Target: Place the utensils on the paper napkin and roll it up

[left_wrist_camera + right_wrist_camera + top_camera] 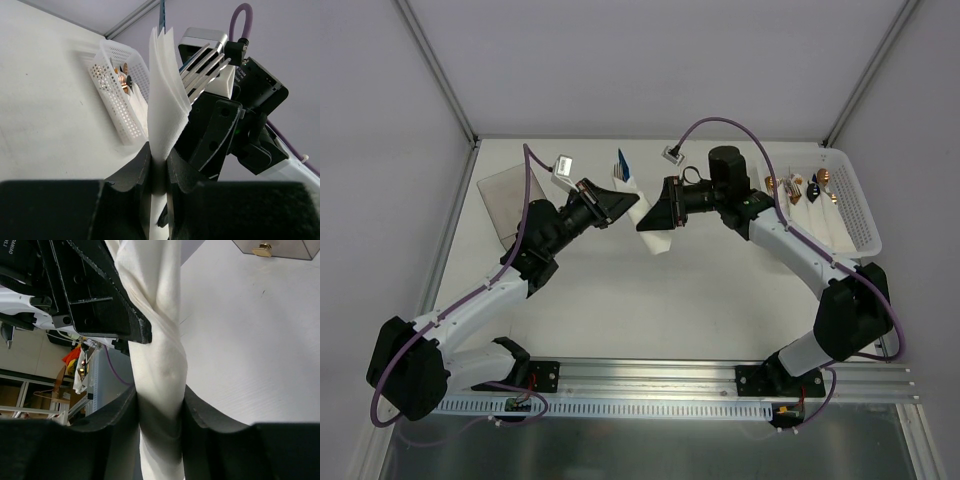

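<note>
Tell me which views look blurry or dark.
Top external: evenly lit and sharp, only faint shadows. Left wrist: left gripper dark and blurred up close, napkin and fork tines crisp. Right wrist: right gripper blurred, napkin shaded at the grip.

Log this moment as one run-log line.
phase: rolling | left gripper: shut on paper napkin | right gripper: closing on same napkin | fork: inside napkin, tines sticking out | basket: far right
</note>
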